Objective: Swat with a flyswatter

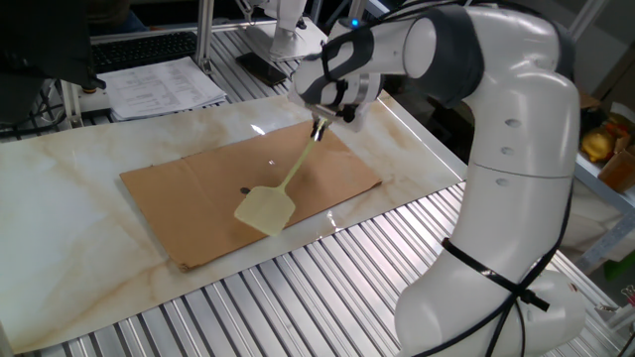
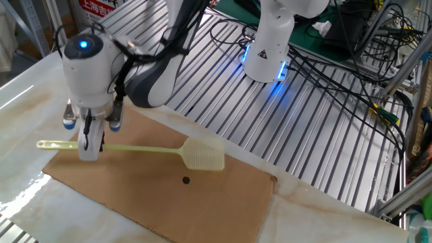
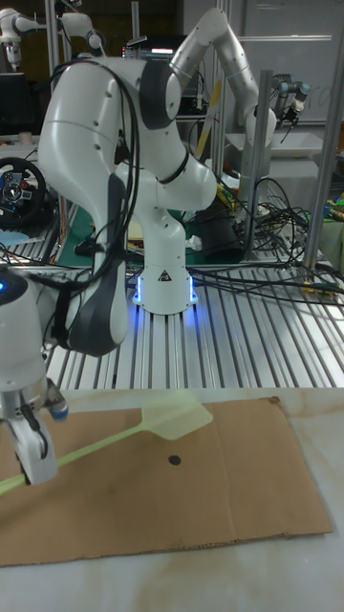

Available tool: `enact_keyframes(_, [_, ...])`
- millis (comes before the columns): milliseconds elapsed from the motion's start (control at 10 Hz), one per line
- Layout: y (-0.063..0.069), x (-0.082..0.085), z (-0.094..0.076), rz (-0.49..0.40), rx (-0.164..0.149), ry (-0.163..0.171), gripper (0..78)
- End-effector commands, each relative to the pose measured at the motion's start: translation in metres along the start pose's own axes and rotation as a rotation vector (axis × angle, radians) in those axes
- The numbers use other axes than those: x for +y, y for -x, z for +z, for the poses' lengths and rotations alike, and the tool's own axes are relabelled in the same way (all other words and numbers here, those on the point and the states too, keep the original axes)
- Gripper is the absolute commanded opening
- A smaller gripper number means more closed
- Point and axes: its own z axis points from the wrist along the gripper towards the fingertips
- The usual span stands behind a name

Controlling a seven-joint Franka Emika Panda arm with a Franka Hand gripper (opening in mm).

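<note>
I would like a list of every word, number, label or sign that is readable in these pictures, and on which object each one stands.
No text can be read with certainty.
Red sign at the top edge of the other fixed view: white characters, cut off and too blurred to read.
Papers behind the table: printed lines, too small to read.
Triangle mark on the robot base: a symbol, no letters legible.
Flyswatter, cardboard sheet, gripper: no text visible.
</note>
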Motion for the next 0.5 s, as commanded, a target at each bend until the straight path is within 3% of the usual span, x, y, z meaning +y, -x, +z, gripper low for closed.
enact_keyframes(100, [-0.0169, 0.0107, -0.1278, -0.306, 0.008, -0.006, 1.2])
enact_keyframes(500, [-0.0173, 0.0117, -0.1289, -0.3, 0.026, -0.001, 1.2])
